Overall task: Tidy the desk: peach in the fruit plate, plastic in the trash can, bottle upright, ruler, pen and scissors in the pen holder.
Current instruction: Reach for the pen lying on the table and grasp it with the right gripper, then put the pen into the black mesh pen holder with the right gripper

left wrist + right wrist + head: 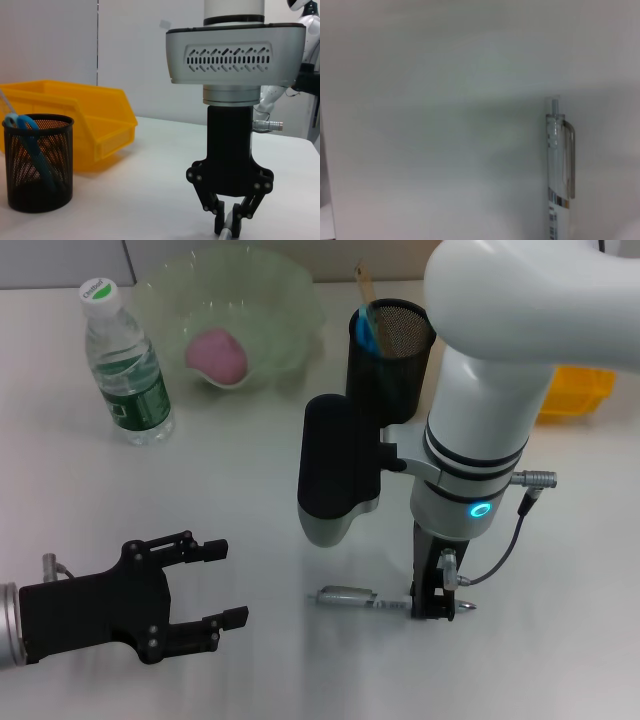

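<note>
Right gripper is straight down on the desk with its jaws pinched in around the pen, near its tip end, though whether it's fully clamped is hard to call. The pen lies flat in front of the pen holder. It looks light, stiff and slick, so I'd grab mid-barrel; left gripper idles wide open.

No legible text except "C'estbon" on the bottle cap

The clear plastic water bottle carries a green label and the white pen a barcode, neither readable.
</note>
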